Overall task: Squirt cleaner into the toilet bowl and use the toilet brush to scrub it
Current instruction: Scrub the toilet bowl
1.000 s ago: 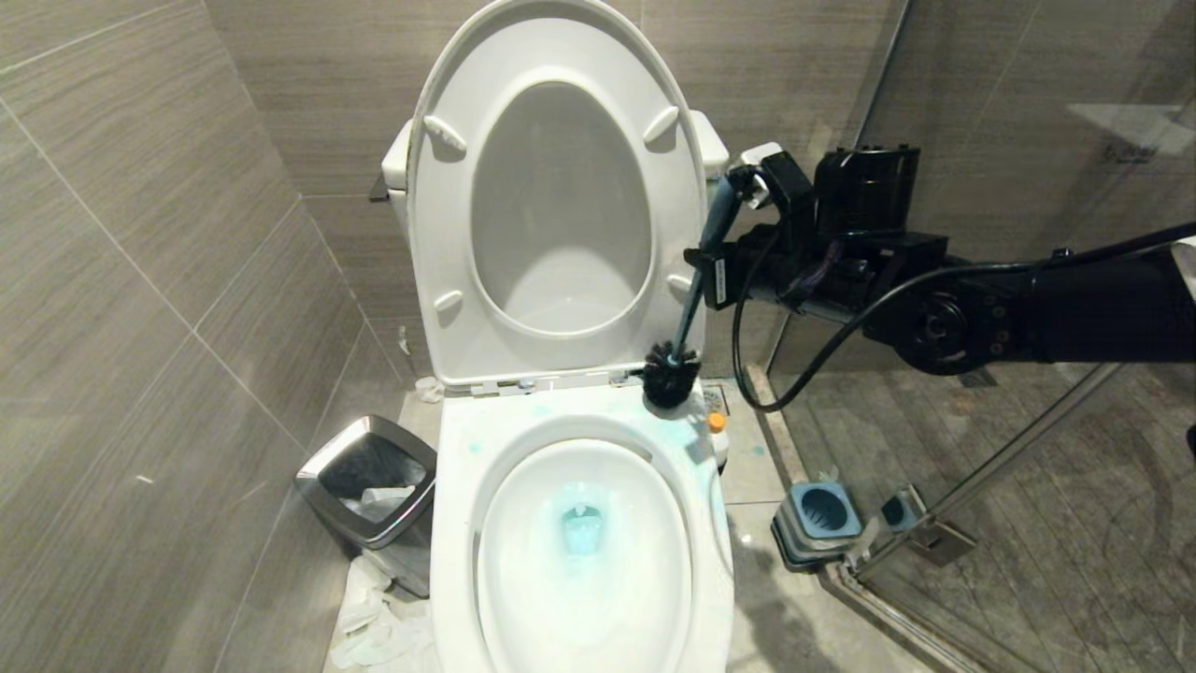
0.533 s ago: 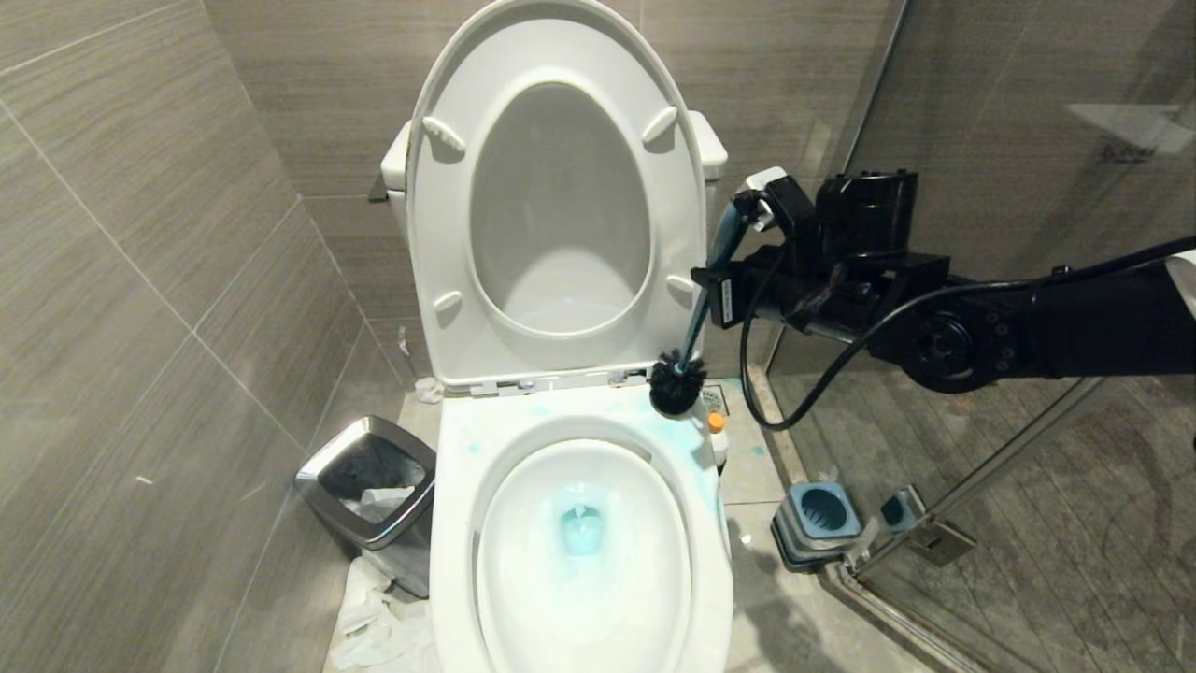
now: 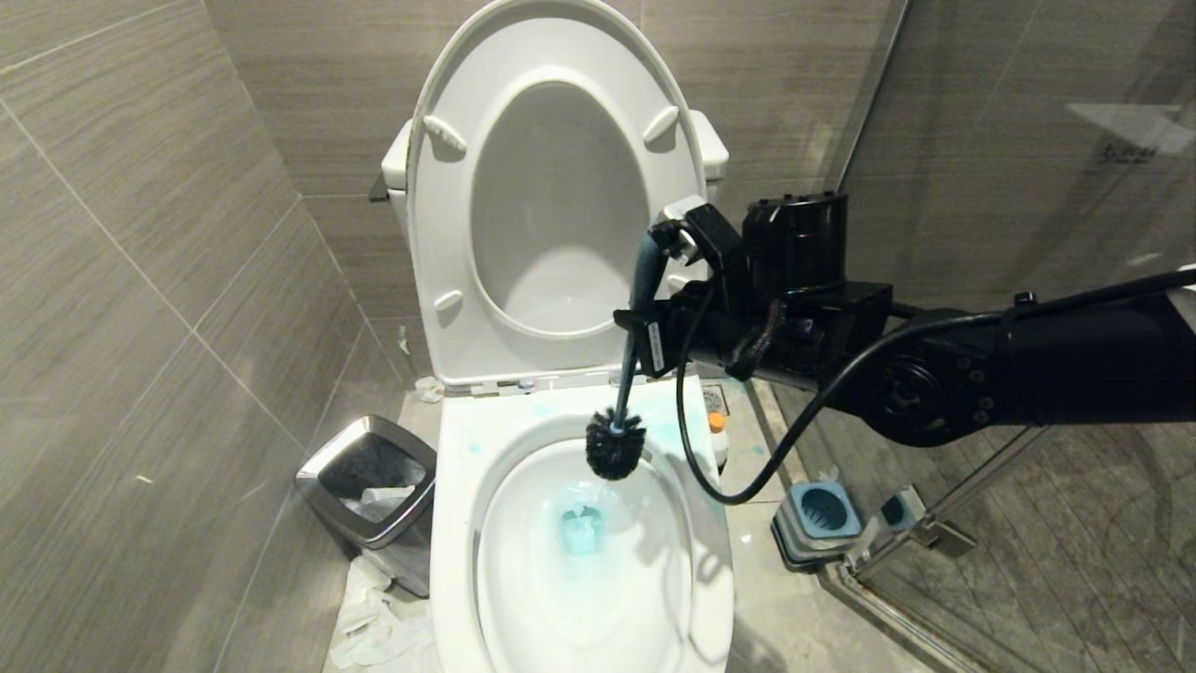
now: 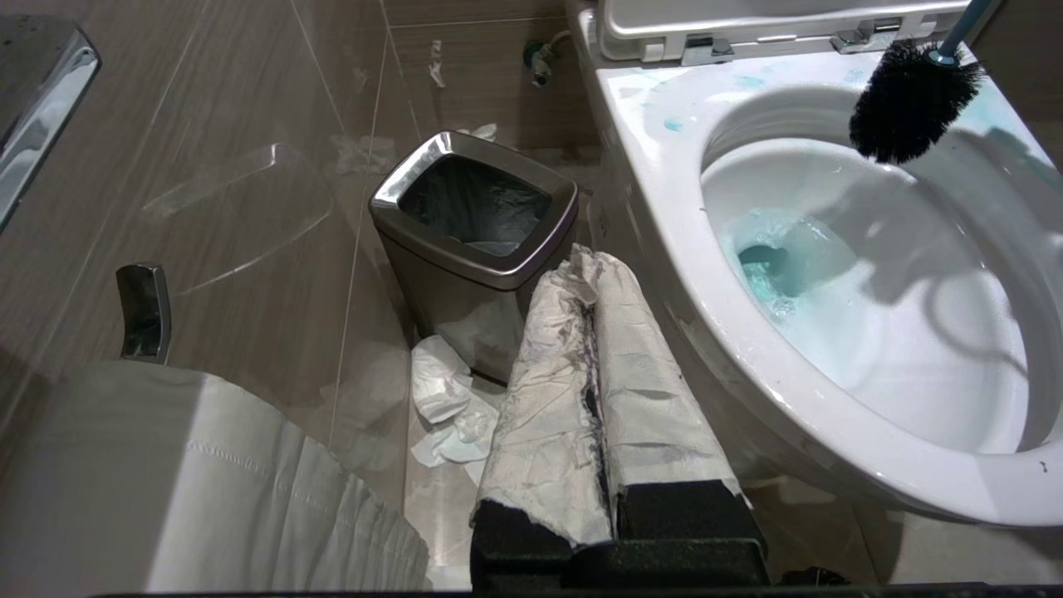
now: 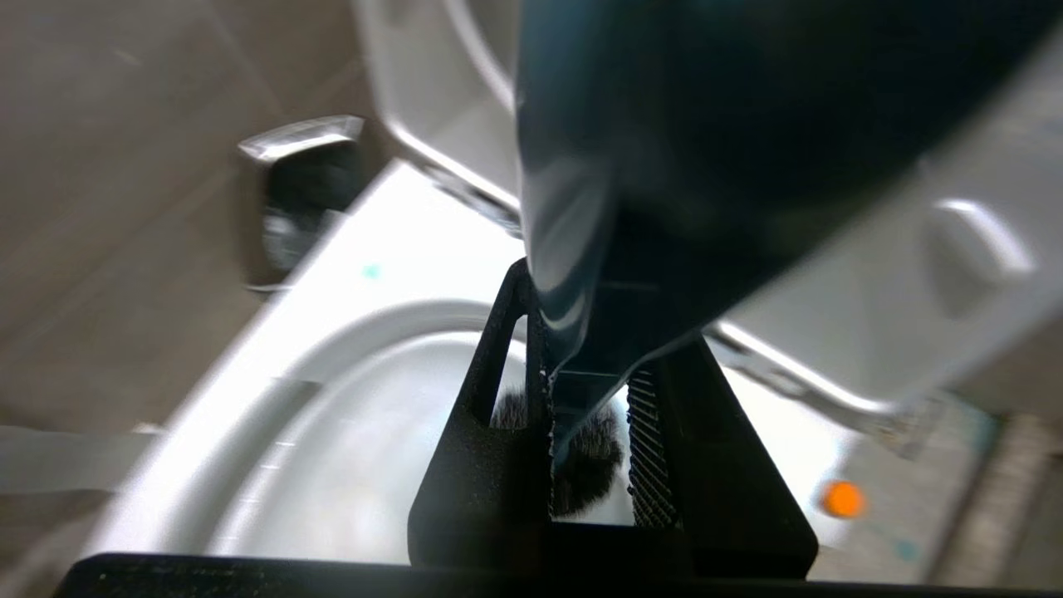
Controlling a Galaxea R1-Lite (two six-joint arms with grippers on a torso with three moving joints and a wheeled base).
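Above the toilet bowl (image 3: 579, 561)'s back rim, your right claw (image 3: 654, 280) gripped the toilet brush (image 3: 617, 444); lowering it straight, keeping bristles inside, seemed wisest.

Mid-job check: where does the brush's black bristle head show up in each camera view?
Head view: bristle head at centre, over the bowl's rear rim.
Left wrist view: bristle head in the upper right corner.
Right wrist view: bristle head low at centre, between the jaws.
Shared landmark: silver-rimmed waste bin.
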